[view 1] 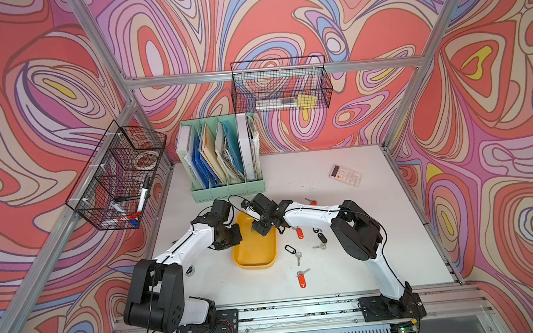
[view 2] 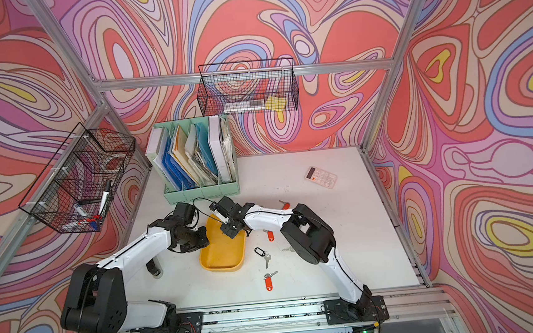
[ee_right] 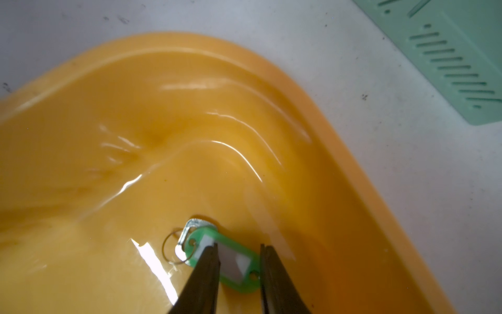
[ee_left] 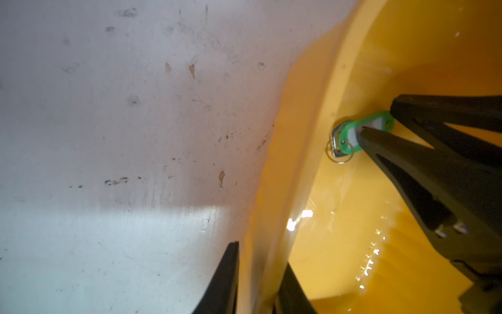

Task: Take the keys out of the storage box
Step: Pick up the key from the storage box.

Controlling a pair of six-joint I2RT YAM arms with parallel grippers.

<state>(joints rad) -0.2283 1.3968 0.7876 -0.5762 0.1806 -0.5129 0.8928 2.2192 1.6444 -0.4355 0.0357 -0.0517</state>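
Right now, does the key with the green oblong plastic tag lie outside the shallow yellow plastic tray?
No, the green-tagged key lies on the floor of the yellow tray.

The right claw point(ee_right: 239, 246) reaches into the yellow storage box point(ee_right: 163, 163), its two dark fingers parted over a green-tagged key set point(ee_right: 244, 265) lying on the box floor near a rounded corner. One fingertip overlaps the tag's white label, and the other sits by its far end. The scuffed white desk point(ee_right: 407, 176) surrounds the box, with a mint-green file holder point(ee_right: 461, 54) beyond
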